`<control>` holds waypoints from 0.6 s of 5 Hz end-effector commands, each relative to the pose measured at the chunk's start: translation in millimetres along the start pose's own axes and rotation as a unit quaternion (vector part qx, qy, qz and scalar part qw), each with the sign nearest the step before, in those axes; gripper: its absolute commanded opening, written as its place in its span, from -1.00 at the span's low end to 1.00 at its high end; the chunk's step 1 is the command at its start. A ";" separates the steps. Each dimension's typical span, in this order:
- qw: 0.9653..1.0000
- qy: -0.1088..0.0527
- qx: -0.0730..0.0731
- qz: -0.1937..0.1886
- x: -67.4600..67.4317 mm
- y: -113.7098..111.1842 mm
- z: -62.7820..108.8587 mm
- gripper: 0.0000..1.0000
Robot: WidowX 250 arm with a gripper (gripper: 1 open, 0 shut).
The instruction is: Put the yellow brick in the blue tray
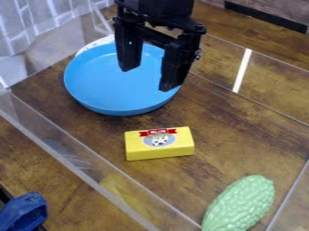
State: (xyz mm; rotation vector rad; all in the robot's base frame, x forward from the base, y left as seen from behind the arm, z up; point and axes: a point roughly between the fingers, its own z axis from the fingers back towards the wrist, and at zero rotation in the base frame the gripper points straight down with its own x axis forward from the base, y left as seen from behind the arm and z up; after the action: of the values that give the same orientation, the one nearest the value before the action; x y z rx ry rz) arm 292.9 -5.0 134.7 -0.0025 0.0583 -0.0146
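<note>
Wooden surface (pixel 229 120): yellow brick outside blue tray, pincer open

Brown wood grain filled most of the frame, with clear plastic sheeting at the left. The yellow brick (pixel 160 144) was observed near the centre, just below the blue tray (pixel 90 86), its top bearing a red banner. The black pincer (pixel 148 79) was found open at upper centre, its fingers apart over the tray, gripping nothing. A green bumpy oval (pixel 239 204) lay at lower right; a blue object (pixel 22 211), partly cut off, occupied the lower left corner.
</note>
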 end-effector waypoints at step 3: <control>0.967 0.001 0.014 -0.254 0.5 -10.3 -40.9 -1.00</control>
State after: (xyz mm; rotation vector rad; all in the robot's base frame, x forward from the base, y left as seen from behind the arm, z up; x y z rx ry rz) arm 287.2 -19.5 84.2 0.0004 0.0980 -0.5353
